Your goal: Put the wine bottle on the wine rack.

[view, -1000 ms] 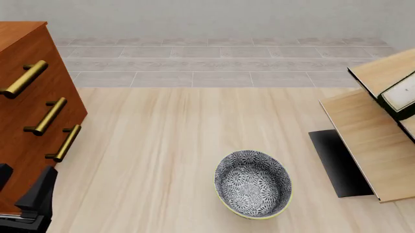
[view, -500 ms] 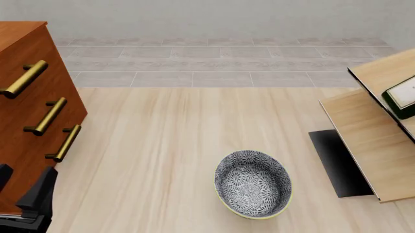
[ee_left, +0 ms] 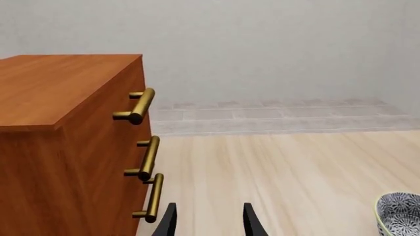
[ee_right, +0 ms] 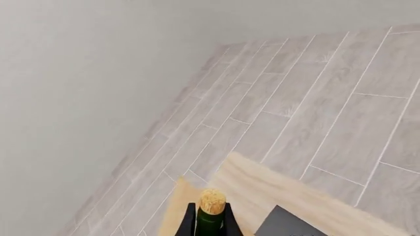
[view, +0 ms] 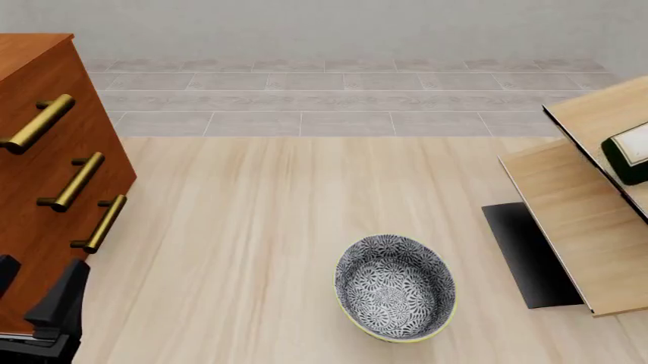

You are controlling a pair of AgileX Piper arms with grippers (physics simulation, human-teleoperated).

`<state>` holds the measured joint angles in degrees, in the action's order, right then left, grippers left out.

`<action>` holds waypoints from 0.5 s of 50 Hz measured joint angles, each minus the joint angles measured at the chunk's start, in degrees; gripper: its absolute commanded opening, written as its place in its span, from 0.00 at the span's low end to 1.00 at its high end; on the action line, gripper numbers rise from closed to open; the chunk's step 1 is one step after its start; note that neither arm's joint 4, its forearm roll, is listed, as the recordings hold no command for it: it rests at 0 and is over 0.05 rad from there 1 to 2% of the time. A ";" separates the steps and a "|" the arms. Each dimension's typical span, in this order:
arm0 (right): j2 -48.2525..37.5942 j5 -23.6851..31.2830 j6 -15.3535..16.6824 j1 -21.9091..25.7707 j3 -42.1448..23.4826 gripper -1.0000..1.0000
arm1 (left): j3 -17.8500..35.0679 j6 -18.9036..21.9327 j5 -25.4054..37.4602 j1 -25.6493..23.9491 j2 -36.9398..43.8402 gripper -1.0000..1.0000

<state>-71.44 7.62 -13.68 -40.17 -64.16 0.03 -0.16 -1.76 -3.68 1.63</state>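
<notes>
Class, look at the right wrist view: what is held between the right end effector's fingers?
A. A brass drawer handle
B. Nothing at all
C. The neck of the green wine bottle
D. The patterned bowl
C: the right wrist view shows the wine bottle, cork up, its neck clamped in the right end effector.

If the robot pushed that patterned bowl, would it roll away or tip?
Probably neither. The patterned bowl sits upright on the smooth wooden table, so it would likely slide. It looks wide and low, so tipping seems unlikely. It looks like ceramic, so it may chip if knocked hard.
</notes>
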 measured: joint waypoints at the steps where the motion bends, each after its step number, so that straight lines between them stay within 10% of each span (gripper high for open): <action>1: -0.11 -0.08 -0.03 -0.12 0.07 0.00 | 0.00 0.00 -0.02 0.01 0.02 1.00; 25: -2.61 -1.58 -0.69 -1.14 1.11 0.00 | -0.01 0.21 0.69 0.14 -0.49 1.00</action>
<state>-74.05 6.04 -14.38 -41.30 -63.05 0.03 0.05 -1.07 -3.54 1.14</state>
